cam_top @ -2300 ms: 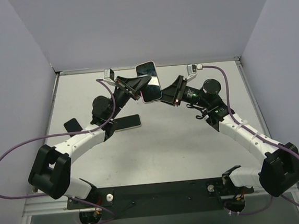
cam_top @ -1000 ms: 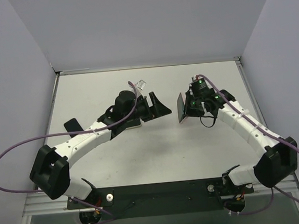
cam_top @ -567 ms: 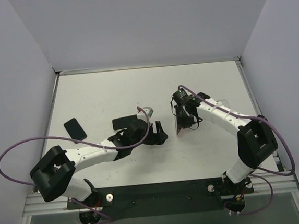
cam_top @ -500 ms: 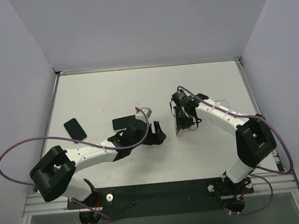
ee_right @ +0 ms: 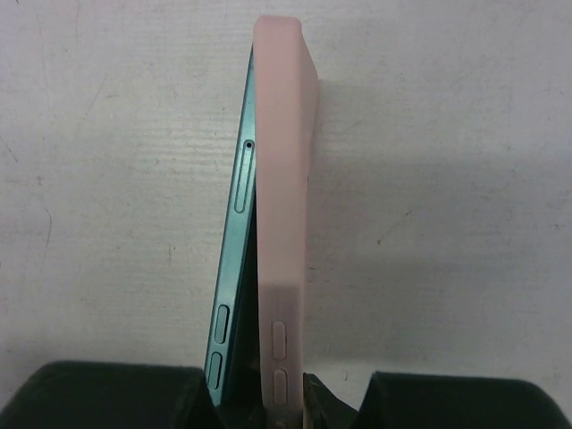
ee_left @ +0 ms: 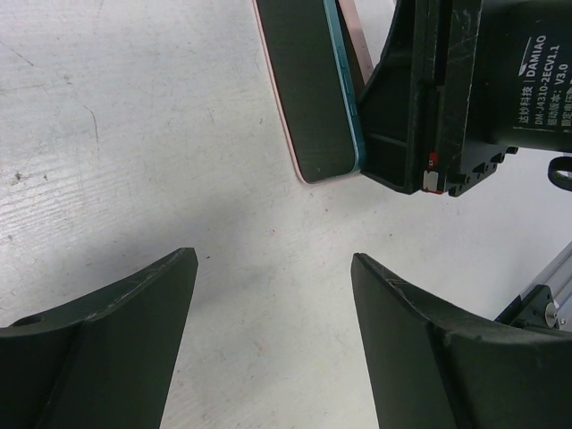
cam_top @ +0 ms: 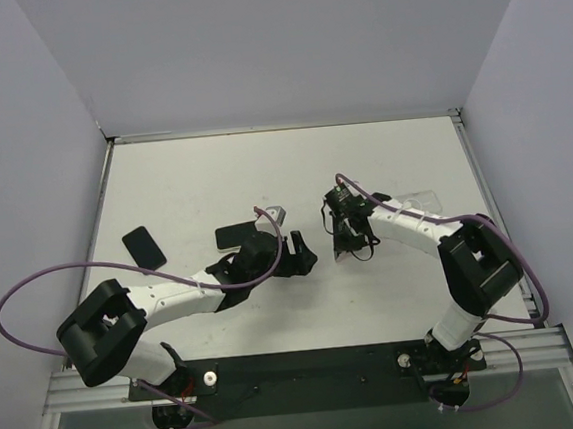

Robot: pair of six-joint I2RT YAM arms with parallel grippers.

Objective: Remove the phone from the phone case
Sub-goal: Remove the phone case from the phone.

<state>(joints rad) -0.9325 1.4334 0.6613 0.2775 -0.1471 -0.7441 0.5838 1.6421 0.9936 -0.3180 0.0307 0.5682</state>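
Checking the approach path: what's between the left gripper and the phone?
Only bare table separates left gripper from phone, per the left wrist view.

top cam: fixed, high and behind the arm bases [cam_top: 456, 335], looks down on the whole tabletop [cam_top: 183, 173] from way back | left wrist cam: right down near the tabletop, looking out between its own jaws | right wrist cam: super close, sighting along the phone [ee_right: 243, 188] edge | overlap: all three catch that phone
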